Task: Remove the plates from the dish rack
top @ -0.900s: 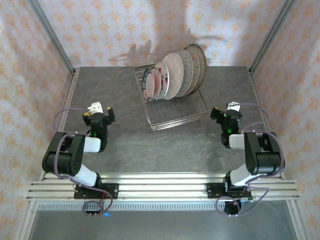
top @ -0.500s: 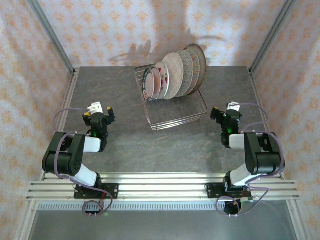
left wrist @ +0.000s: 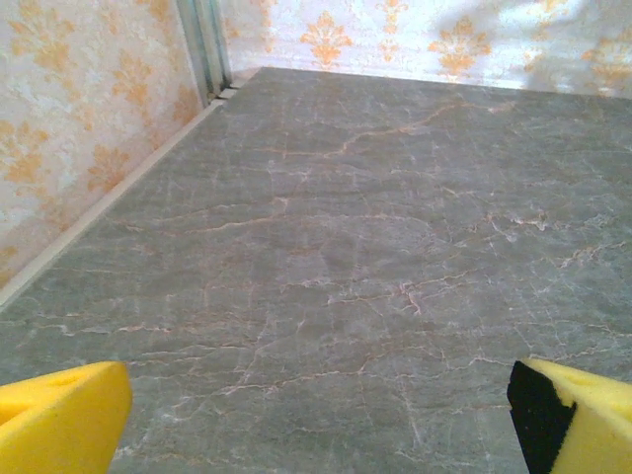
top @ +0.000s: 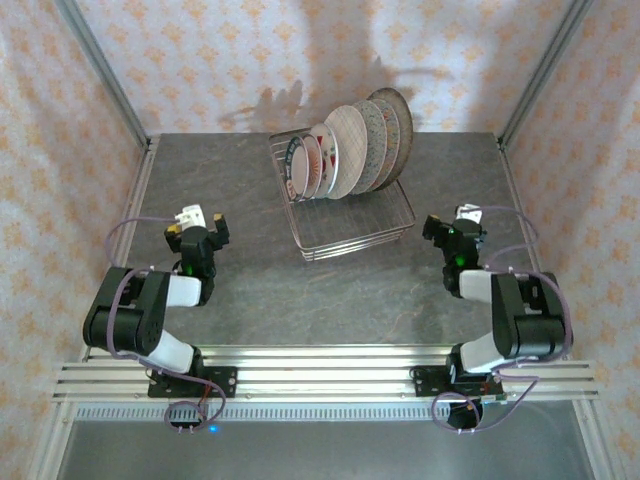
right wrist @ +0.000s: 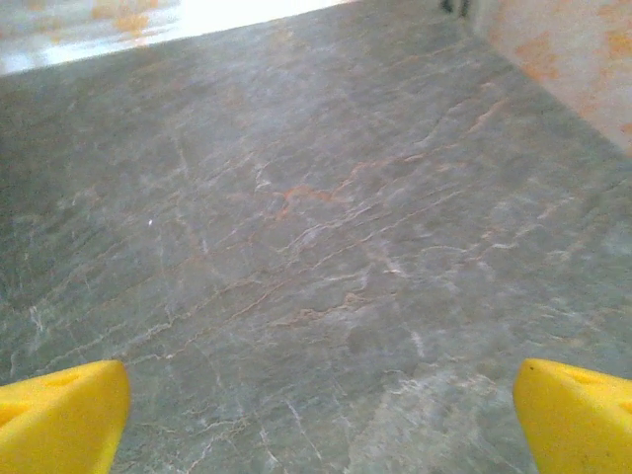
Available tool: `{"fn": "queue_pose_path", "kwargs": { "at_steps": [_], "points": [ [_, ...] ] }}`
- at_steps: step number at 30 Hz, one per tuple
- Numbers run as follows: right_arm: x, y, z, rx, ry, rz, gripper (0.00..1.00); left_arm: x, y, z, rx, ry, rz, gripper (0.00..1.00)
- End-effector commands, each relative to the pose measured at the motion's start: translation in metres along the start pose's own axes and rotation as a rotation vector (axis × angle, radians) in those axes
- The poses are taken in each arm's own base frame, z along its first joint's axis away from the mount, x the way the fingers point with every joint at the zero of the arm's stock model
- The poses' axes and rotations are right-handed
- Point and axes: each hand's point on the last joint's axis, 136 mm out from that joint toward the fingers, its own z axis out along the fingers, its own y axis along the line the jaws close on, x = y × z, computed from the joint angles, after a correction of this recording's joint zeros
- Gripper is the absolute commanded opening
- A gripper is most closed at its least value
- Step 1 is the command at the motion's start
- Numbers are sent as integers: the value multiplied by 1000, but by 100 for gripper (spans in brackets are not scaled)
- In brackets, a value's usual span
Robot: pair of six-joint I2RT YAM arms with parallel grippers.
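Table (top: 250,290): dark grey stone-look top with pale and rust-coloured veins, matte, evenly lit. Three sides are closed in by walls (top: 200,60) of pale pink paper with an orange damask motif. Aluminium posts (top: 100,70) run up at the two far corners, and a metal strip edges the table's left side. Slotted aluminium rails (top: 320,375) cross the near edge, with both arm bases bolted on them.

Dish rack (top: 350,215) sits far-centre on the table, slightly skewed, its right corner close to the right gripper. Plates (top: 350,150) all stand on edge in its far half, packed in a row and leaning back-right, with the largest at the right end. Their shadow falls on the back wall.

Left gripper (top: 197,228) is low over the table's left side, jaws released and wide apart, with nothing between them. In the left wrist view its yellow fingertips (left wrist: 59,415) frame bare stone, with the left wall and a corner post beyond.

Right gripper (top: 452,225) mirrors it on the right side, jaws also released and spread, holding nothing. Right wrist view: yellow pads (right wrist: 59,410) in the bottom corners, veined stone between them, wallpaper at the top right.

A purple cable (top: 125,232) loops beside each arm.
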Motion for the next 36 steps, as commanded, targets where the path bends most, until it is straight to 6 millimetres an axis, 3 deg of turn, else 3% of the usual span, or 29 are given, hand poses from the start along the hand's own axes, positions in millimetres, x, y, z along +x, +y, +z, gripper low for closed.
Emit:
{"fn": "queue_pose_path", "kwargs": {
  "at_steps": [1,3,6,8,10,11,13,15,19,24,28,30,36],
  "points": [
    [-66,-21,-30,131,-170,89,99,-35,0,-24,-78,-89,64,99],
    [-115,-28,-51,184,-267,133,99,-64,3,-36,-128,-158,46,99],
    [-199,-36,-80,276,-331,207,99,-137,0,-50,-173,-269,7,100],
    [-238,-45,-89,365,-294,326,99,-190,4,-57,-211,-306,-125,99],
    [-253,-50,-91,433,-166,489,99,-210,3,-63,-181,-151,-258,99],
    [-250,-48,-88,430,-92,524,99,-216,9,-66,-200,-119,-355,99],
    [-271,-1,-72,130,-6,473,99,-226,3,-59,-68,-59,-542,99],
    [-287,29,-69,4,-31,433,99,-237,-15,-54,55,-24,-626,99],
    [-285,86,-50,-198,51,250,93,-245,-57,-56,214,131,-607,99],
    [-261,137,-31,-457,157,138,88,-232,-122,-89,402,286,-467,99],
    [-243,147,-8,-450,219,76,70,-217,-154,-120,511,351,-369,99],
    [-234,152,0,-438,243,39,67,-211,-162,-132,557,369,-350,99],
    [-206,163,20,-397,302,-25,61,-199,-165,-151,616,385,-325,99]
  ]
}}
